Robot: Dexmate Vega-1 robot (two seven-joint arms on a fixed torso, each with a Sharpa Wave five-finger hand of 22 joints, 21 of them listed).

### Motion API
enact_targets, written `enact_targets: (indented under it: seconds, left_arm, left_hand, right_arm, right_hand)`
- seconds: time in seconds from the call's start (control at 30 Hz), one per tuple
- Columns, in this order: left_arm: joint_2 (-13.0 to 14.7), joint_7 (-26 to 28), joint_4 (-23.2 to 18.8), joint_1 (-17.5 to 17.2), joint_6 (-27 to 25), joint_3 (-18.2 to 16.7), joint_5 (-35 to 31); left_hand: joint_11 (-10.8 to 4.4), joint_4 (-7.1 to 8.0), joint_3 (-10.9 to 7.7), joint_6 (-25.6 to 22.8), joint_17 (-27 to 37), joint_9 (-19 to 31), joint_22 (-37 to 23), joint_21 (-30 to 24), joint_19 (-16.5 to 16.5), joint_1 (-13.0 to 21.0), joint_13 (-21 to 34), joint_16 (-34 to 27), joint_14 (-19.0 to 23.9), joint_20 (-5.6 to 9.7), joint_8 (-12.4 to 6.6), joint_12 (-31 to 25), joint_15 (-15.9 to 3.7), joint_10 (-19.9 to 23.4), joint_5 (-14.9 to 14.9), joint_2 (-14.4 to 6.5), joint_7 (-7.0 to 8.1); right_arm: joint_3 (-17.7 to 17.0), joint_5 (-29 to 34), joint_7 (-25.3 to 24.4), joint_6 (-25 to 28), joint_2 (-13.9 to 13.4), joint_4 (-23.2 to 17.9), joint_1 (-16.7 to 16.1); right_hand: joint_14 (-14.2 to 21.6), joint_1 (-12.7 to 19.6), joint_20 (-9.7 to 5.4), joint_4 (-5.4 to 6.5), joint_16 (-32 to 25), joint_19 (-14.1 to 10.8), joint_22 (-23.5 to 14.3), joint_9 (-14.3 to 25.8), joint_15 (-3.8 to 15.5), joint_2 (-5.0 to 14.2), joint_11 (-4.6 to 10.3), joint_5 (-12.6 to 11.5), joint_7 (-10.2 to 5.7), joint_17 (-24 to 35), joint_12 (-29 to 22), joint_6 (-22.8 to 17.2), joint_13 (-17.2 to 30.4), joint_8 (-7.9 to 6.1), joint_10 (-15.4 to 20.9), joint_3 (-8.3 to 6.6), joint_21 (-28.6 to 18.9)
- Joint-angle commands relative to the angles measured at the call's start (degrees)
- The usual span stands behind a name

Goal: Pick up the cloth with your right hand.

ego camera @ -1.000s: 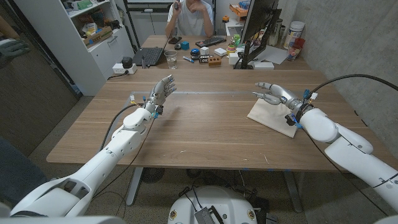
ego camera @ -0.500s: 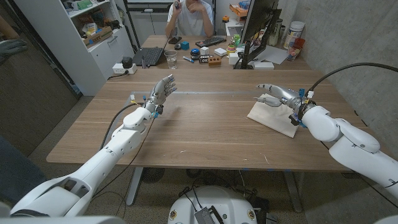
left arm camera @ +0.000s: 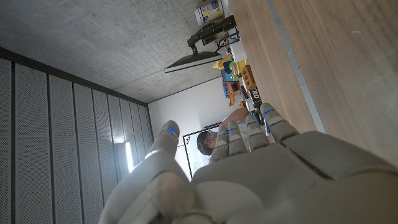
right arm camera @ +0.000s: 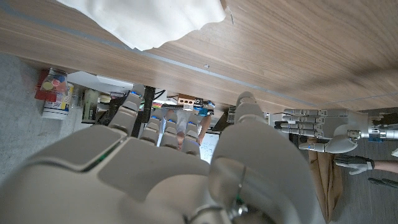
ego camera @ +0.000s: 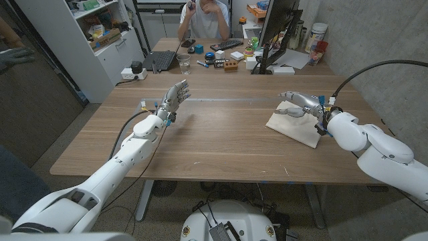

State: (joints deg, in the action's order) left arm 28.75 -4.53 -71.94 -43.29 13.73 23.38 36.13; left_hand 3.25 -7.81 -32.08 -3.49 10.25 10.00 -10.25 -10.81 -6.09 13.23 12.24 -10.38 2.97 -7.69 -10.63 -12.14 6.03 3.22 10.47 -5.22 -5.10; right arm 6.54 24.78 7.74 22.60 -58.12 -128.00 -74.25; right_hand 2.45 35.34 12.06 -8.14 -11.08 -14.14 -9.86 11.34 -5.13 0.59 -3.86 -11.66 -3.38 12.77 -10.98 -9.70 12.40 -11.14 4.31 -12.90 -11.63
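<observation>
A cream cloth [ego camera: 292, 124] lies spread on the right side of the wooden table [ego camera: 214, 140]; its white edge [right arm camera: 155, 22] also shows in the right wrist view. My right hand [ego camera: 296, 103] hovers well above the cloth's far edge, fingers apart and holding nothing. Seen from its own wrist camera, the right hand [right arm camera: 168, 162] has its fingers stretched out past the cloth. My left hand [ego camera: 172, 99] is raised over the table's left half, fingers spread and empty, and appears in the left wrist view [left arm camera: 249, 162] and in the right wrist view [right arm camera: 317, 124].
A person [ego camera: 206, 17] sits behind the table at a second desk with a laptop [ego camera: 160, 60], a glass [ego camera: 184, 63], a keyboard and small boxes. A monitor [ego camera: 274, 27] stands at the back right. A shelf unit [ego camera: 100, 40] is at the left.
My right hand has drifted a little to the right and lowered toward the cloth's far edge. The left hand has stayed still.
</observation>
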Motion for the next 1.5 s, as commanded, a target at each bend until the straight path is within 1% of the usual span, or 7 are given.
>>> enact_targets:
  seconds: [0.03, 0.23, 0.33, 0.53, 0.67, 1.1, 1.5]
  left_arm:
    - [-0.03, -0.17, 0.34, 0.40, 0.27, -0.01, -0.12]
    - [-0.03, 0.13, 0.25, 0.22, 0.29, -0.10, -0.12]
    - [0.05, 0.06, 0.29, 0.21, 0.21, -0.18, -0.01]
    - [-0.20, 0.06, 0.62, 0.64, 0.08, 0.06, -0.20]
    - [-0.44, 0.01, 0.74, 0.98, -0.09, 0.36, -0.40]
    - [-0.89, -0.69, 1.52, 1.97, -0.50, 1.12, -0.81]
    - [-0.13, 0.91, -0.55, 1.63, -1.45, 1.01, -1.54]
  left_hand:
    - [-0.05, -0.01, -0.25, -0.23, 0.16, 0.24, -0.12, -0.42, 0.23, 0.54, 0.18, -0.29, -0.21, -0.11, -0.18, -0.23, -0.01, 0.11, 0.45, -0.40, -0.34]
    - [-0.06, -0.02, -0.25, -0.25, 0.16, 0.24, -0.12, -0.45, 0.22, 0.54, 0.16, -0.30, -0.20, -0.17, -0.17, -0.25, -0.05, 0.13, 0.45, -0.41, -0.35]
    - [-0.07, -0.01, -0.25, -0.26, 0.16, 0.24, -0.13, -0.45, 0.25, 0.53, 0.15, -0.30, -0.19, -0.22, -0.17, -0.26, -0.02, 0.15, 0.45, -0.41, -0.34]
    - [-0.15, -0.01, -0.25, -0.32, 0.16, 0.24, -0.13, -0.44, 0.33, 0.53, 0.13, -0.33, -0.13, -0.29, -0.17, -0.27, -0.06, 0.16, 0.44, -0.43, -0.33]
    - [-0.23, 0.00, -0.25, -0.36, 0.16, 0.25, -0.13, -0.45, 0.35, 0.53, 0.12, -0.34, -0.10, -0.30, -0.18, -0.29, -0.09, 0.18, 0.45, -0.44, -0.28]
    - [-0.25, 0.01, -0.27, -0.50, 0.16, 0.25, -0.13, -0.46, 0.42, 0.52, 0.09, -0.34, -0.08, -0.42, -0.20, -0.27, -0.01, 0.12, 0.45, -0.48, -0.14]
    - [-0.25, 0.01, -0.25, -0.61, 0.16, 0.26, -0.14, -0.46, 0.53, 0.51, 0.06, -0.32, -0.15, -0.59, -0.22, -0.27, -0.01, 0.09, 0.45, -0.48, -0.11]
  right_arm:
    - [-0.49, 0.91, 6.99, 4.15, -4.86, -1.40, 0.60]
    - [-1.06, 3.82, 10.45, 8.01, -8.66, -3.01, -0.02]
    - [-2.19, 4.01, 10.33, 9.08, -8.26, -3.18, -1.60]
    - [1.23, 7.31, 12.38, 12.52, -9.98, -4.07, 0.01]
    - [2.66, 8.17, 12.68, 15.31, -9.72, -5.19, -0.13]
    - [7.55, 7.86, 12.78, 16.99, -13.23, -4.19, 2.65]
    - [12.08, 5.62, 12.43, 19.48, -16.05, -3.03, 5.15]
  right_hand:
    - [0.38, 0.73, -0.02, -0.57, -0.52, -1.51, -0.27, 0.06, -0.69, -0.11, -0.27, -0.51, -0.16, 0.04, 0.02, 0.72, 0.15, 0.35, -0.68, -0.16, -0.52]
    - [0.55, 1.26, -0.01, -0.73, -0.68, -3.27, -0.33, 0.08, -0.63, -0.37, -0.18, -0.73, -0.56, -0.17, 0.03, 2.06, 0.16, 0.58, -1.44, -0.28, -0.97]
    - [0.33, 1.55, 0.05, -0.81, -0.64, -4.05, -0.32, 0.09, -0.66, -0.52, -0.11, -0.84, -0.74, -0.26, 0.11, 2.76, 0.16, 0.65, -2.04, -0.34, -1.11]
    - [-0.82, 2.15, 0.26, -0.93, -0.35, -5.38, -0.25, 0.11, -1.11, -1.11, 0.03, -1.10, -1.00, -0.44, 0.35, 5.21, 0.18, 0.97, -4.01, -0.40, -1.12]
    - [-1.46, 2.45, 0.33, -0.98, -0.23, -5.61, -0.21, 0.11, -1.25, -1.41, -0.07, -1.22, -0.78, -0.49, 0.50, 6.05, 0.18, 0.94, -5.21, -0.43, -0.96]
    - [-1.88, 2.63, 0.34, -0.90, -0.28, -6.21, -0.21, 0.13, -1.70, -1.97, -0.22, -1.35, -0.68, -0.57, 0.42, 7.45, 0.23, 0.91, -6.46, -0.34, -0.81]
    - [-2.18, 2.63, 0.36, -0.80, -0.36, -6.70, -0.20, 0.15, -1.82, -2.56, 0.09, -1.52, -0.88, -0.60, 0.34, 8.79, 0.25, 0.92, -7.51, -0.17, -0.66]
